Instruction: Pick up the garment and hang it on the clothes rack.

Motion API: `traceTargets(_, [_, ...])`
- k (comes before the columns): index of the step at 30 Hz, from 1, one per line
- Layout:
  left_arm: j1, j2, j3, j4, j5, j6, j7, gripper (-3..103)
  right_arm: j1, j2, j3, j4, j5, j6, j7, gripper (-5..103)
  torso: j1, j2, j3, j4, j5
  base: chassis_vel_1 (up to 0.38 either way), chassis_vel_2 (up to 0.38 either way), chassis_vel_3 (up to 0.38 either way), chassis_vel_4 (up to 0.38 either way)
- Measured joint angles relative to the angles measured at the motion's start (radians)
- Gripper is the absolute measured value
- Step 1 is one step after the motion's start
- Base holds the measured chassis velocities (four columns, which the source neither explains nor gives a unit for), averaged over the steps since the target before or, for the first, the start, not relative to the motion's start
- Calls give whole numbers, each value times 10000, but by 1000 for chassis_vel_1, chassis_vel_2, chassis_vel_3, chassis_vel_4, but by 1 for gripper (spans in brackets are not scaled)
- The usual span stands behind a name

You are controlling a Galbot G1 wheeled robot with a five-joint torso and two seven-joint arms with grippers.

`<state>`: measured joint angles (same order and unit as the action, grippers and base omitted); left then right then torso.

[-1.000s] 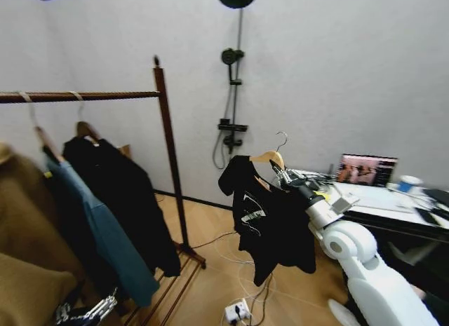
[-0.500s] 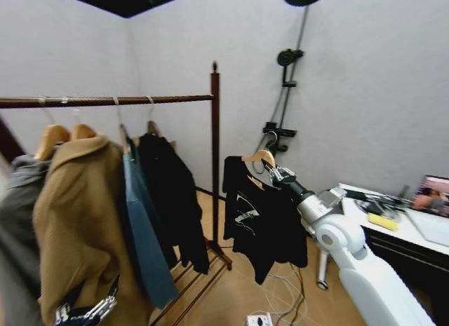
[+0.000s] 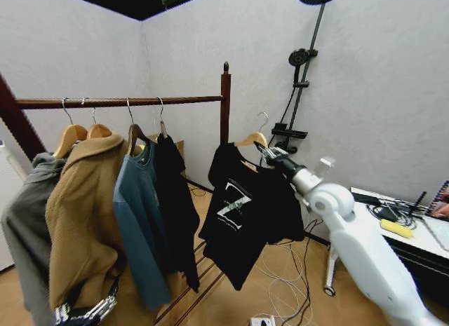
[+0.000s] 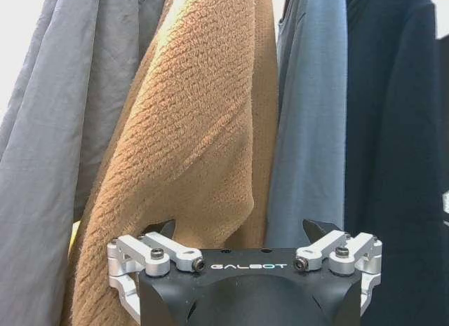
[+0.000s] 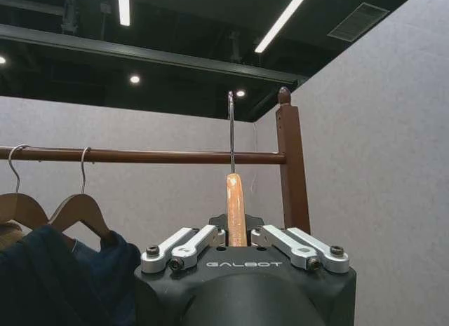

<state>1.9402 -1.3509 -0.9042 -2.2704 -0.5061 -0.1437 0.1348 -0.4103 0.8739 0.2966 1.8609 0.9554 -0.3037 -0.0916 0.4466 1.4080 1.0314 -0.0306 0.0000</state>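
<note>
The right end effector [image 3: 270, 155] is clamped on the light wooden hanger [image 3: 250, 139] that carries the garment [image 3: 242, 210], the black T-shirt with the white Z print. The shirt hangs free in the air just off the end of the clothes rack [image 3: 225, 105], beside its near upright post and not yet on the bar. From the right wrist view the hanger neck [image 5: 236, 210] sits pinched between the closed fingers, and its metal hook [image 5: 231, 130] stands upright in front of the horizontal bar [image 5: 140, 156], with its top seemingly above it, though how far short of the bar it is I can't quite judge.

So this looks like the carrying step, with the hanging still to do. The next move would call for bringing the hook over the bar in the free stretch between the post and the plain black garment [image 3: 175, 200], then lowering it until it catches.

The left end effector [image 4: 245, 259] waits low in front of the tan coat [image 4: 203, 123], its fingers spread and empty.
</note>
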Motion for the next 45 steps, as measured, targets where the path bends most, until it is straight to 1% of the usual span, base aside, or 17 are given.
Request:
traceTargets(1, [0, 0, 0, 0, 0, 0, 0, 100, 0, 0, 0, 0, 0, 0, 0, 10, 0, 0, 0, 0, 0, 0, 0, 0, 0])
traceTargets(4, [1, 0, 1, 0, 0, 0, 0, 100, 1893, 391, -1248, -1070, -8, 21, 119, 10, -3, -6, -5, 2, -6, 0, 0, 0, 0])
traceTargets(8, [0, 0, 0, 0, 0, 0, 1, 100, 2745, 645, -1858, -1780, -10, 31, 111, 10, -4, -11, -5, 2, -1, 0, 0, 0, 0])
traceTargets(13, [0, 0, 1, 0, 0, 0, 1, 100, 4317, 1374, -3105, -3384, -104, 50, 7, 10, -9, -16, -8, 1, 0, 0, 0, 0, 0])
traceTargets(16, [0, 0, 1, 0, 0, 0, 1, 100, 5071, 2083, -3749, -4230, -208, 115, -125, 10, -10, -19, -10, 0, -1, 0, 0, 0, 0])
traceTargets(17, [0, 1, 1, 0, 0, 0, 1, 100, 5500, 2651, -4085, -4720, -316, 167, -222, 10, -10, -21, -11, 1, -3, 0, 0, 0, 0])
traceTargets(18, [0, 0, 1, 0, 0, 0, 1, 100, 6157, 3638, -4573, -5687, -533, 258, -410, 10, -12, -22, -12, 6, -10, 0, 0, 0, 0])
traceTargets(19, [0, 0, 1, 0, 0, 0, -1, 100, 6387, 3988, -4776, -6188, -624, 319, -481, 10, -13, -23, -13, 5, -6, 0, 0, 0, 0])
traceTargets(23, [0, 0, 1, 0, 0, 0, 0, 100, 6650, 4421, -4967, -6995, -875, 450, -618, 10, -14, -23, -14, 3, -3, 0, 0, 0, 0])
traceTargets(28, [0, 0, 1, 1, 0, 0, 1, 100, 6741, 4656, -5015, -7627, -1076, 532, -704, 10, -14, -26, -14, 1, 0, 0, 0, 0, 0])
traceTargets(34, [0, 0, 1, 0, 0, 0, 0, 100, 6508, 4478, -5019, -7354, -1077, 441, -639, 7, -16, -27, -18, 2, 0, 0, 0, 0, 0])
traceTargets(37, [0, 0, 1, 0, 0, 0, 1, 100, 6111, 4245, -4969, -6973, -1048, 365, -563, 21, -17, -29, -17, 1, 1, 0, 0, 0, 0])
traceTargets(38, [0, 0, 1, 0, 0, 0, 1, 100, 6111, 4245, -4969, -6973, -1048, 365, -563, 21, -17, -29, -17, 1, 1, 0, 0, 0, 0])
traceTargets(40, [0, 0, 1, 0, 0, 0, 1, 100, 5867, 4088, -4929, -6739, -1027, 330, -462, 32, -19, -29, -18, -2, 1, 0, 0, 0, 0])
traceTargets(41, [0, 0, 1, 0, 0, 0, 1, 100, 5867, 4088, -4929, -6739, -1027, 330, -462, 32, -19, -29, -18, -2, 1, 0, 0, 0, 0])
traceTargets(44, [0, 0, 1, 0, 0, 0, 0, 100, 5804, 4081, -4929, -6712, -1040, 381, -281, 48, -18, -30, -17, -1, 0, 0, 0, 0, 0])
traceTargets(45, [0, 0, 1, 0, 0, 0, 0, 100, 5804, 4081, -4929, -6712, -1040, 381, -281, 48, -18, -30, -17, -1, 0, 0, 0, 0, 0])
